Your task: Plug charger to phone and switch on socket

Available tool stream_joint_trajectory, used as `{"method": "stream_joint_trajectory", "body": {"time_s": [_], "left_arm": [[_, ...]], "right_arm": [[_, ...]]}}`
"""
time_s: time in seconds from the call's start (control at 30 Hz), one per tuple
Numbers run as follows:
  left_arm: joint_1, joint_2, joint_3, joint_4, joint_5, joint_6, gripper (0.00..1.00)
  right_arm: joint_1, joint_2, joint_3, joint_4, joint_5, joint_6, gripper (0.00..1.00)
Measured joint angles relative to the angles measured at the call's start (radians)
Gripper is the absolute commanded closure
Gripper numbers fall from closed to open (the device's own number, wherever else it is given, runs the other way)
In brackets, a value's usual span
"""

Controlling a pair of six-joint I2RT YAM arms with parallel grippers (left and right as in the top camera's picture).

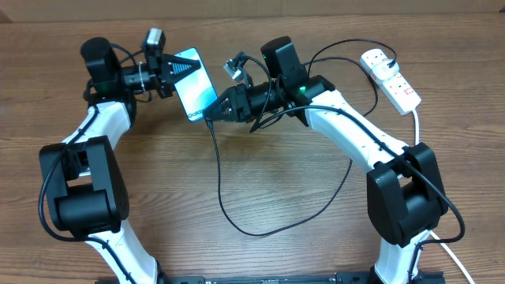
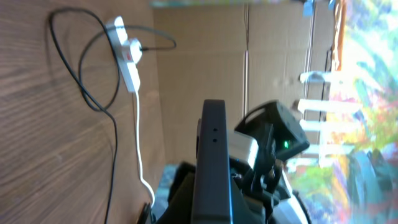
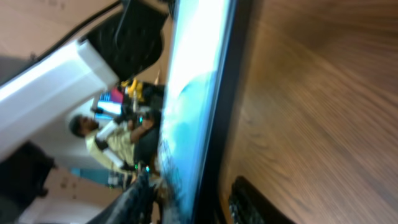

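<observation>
Nearest the robot, on the table [image 1: 173,197]: the charger [image 1: 218,173] in a slack loop, traced whole only from overhead. Farther in: the phone [image 1: 196,85], clenched at its far end by the left gripper [image 1: 172,75]; right gripper [image 1: 215,113] at its near end, beside the charger's tip. Edge-on from the left wrist; from the right wrist, fingers [image 3: 252,202] on either side of the screen edge, opening. Farthest: the socket [image 1: 392,79], shown overhead and from the left wrist only. Counted: one phone, one charger, one socket, two grippers.
</observation>
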Motion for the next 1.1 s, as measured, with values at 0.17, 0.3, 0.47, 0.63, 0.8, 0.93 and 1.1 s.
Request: {"method": "stream_joint_trajectory", "body": {"time_s": [0.17,0.3,0.47,0.63,0.8,0.93,1.1], "left_arm": [[-0.015,0.000,0.000,0.001,0.015,0.026,0.96],[-0.014,0.000,0.000,-0.013,0.019,0.099,0.96],[-0.014,0.000,0.000,-0.027,0.019,0.221,0.96],[-0.014,0.000,0.000,-0.125,0.019,0.344,0.96],[-0.014,0.000,-0.003,-0.234,0.018,0.476,0.96],[-0.014,0.003,-0.006,-0.286,-0.003,0.536,0.96],[-0.014,0.012,-0.006,-0.415,-0.123,0.586,0.96]], "right_arm": [[-0.037,0.000,0.000,-0.024,0.013,-0.008,0.51],[-0.068,0.000,0.000,-0.033,0.013,-0.021,0.48],[-0.125,-0.002,0.000,-0.101,0.022,-0.062,0.46],[-0.186,-0.008,0.001,-0.230,0.068,-0.130,0.46],[-0.192,-0.008,0.001,-0.302,0.165,-0.176,0.43],[-0.192,-0.008,0.001,-0.335,0.241,-0.190,0.42],[-0.192,-0.008,0.001,-0.351,0.290,-0.199,0.42]]}}
